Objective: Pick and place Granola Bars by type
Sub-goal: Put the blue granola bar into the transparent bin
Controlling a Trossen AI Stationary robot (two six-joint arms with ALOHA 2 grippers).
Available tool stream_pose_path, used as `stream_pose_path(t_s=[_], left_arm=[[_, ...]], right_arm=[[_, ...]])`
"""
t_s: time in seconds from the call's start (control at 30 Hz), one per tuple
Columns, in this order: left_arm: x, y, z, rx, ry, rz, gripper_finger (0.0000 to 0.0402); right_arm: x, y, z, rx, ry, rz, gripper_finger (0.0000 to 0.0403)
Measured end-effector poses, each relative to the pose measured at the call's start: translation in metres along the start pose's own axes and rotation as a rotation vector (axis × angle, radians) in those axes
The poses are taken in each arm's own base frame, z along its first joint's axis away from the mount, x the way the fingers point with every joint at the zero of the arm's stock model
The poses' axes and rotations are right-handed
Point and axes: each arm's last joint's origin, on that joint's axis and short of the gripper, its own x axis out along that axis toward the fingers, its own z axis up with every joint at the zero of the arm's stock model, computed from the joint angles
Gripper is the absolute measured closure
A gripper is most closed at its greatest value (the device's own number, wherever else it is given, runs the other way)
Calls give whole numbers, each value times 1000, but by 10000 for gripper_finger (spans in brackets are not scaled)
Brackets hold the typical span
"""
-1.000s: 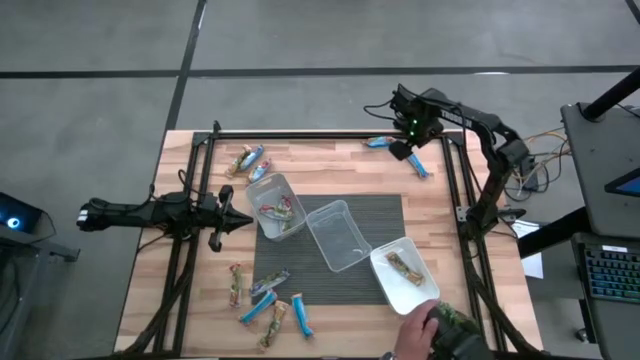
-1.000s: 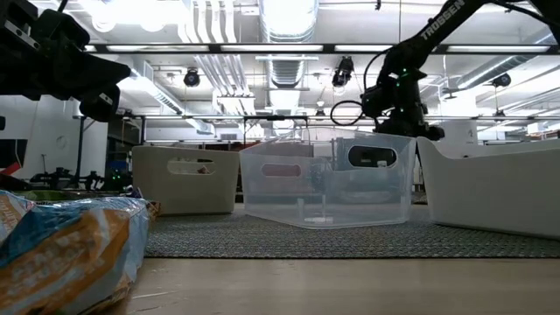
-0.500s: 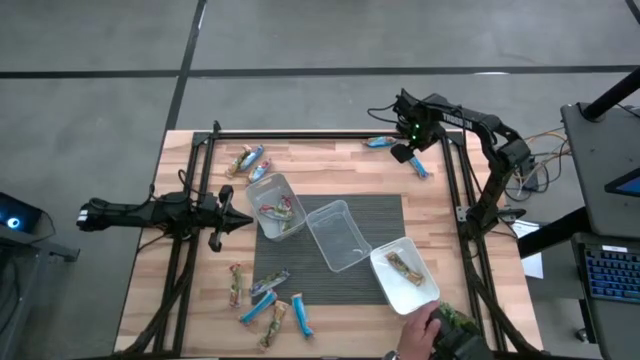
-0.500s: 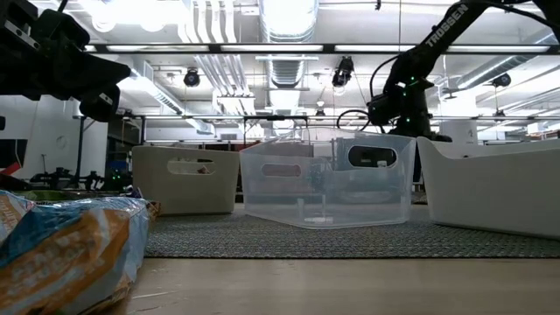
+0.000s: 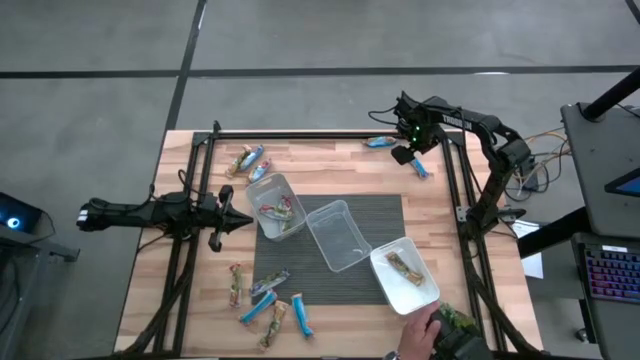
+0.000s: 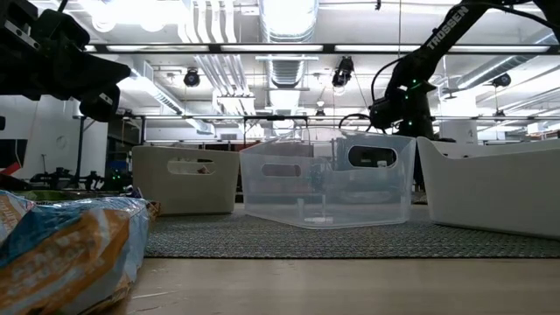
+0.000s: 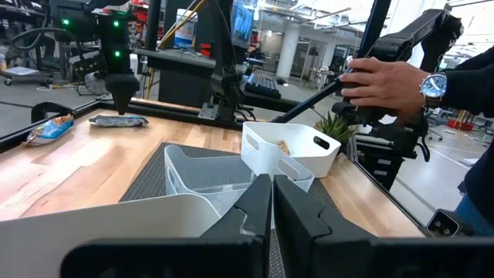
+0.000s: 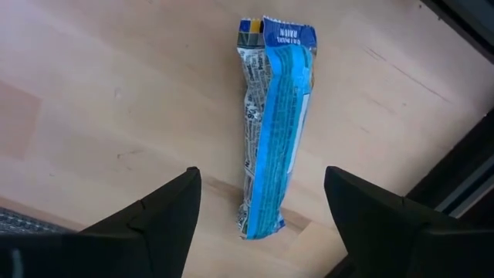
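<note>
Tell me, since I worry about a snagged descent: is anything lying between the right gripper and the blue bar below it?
Nothing visible. The right gripper is open, its fingers straddling the blue bar, which lies alone on bare wood of the table. Only the dark table frame runs nearby.

A clear tub (image 6: 328,179) stands between two white tubs (image 6: 185,179) on a dark mat (image 6: 350,238).

light: bright, even, from ceiling strip lamps (image 6: 289,17) | glare: lamps blown out white in low view | shadows: soft, short on table (image 5: 330,160) | blur: foreground wrapper (image 6: 66,249) out of focus; left wrist pincer fingers (image 7: 255,224) soft, dark
</note>
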Motion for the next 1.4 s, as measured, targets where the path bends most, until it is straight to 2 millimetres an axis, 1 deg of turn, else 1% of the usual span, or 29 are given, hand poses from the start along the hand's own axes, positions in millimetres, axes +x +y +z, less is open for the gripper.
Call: stream_pose_path(t_s=[0.43,0.6,0.83,1.07,1.27,1.4], left_arm=[[0,0,0,0,0,0,401],[0,0,0,0,0,0,401],[0,0,0,0,0,0,401],[0,0,0,0,1,0,401],[0,0,0,0,0,0,401],[0,0,0,0,0,0,401]], right_arm=[[-2,0,-1,1,-9,2,138],[-7,0,-2,1,-19,9,135],[-10,0,-4,17,-25,14,142],[-18,1,-7,45,-46,61,141],[-17,1,-7,55,-49,61,143],[-12,1,-8,67,-55,62,145]])
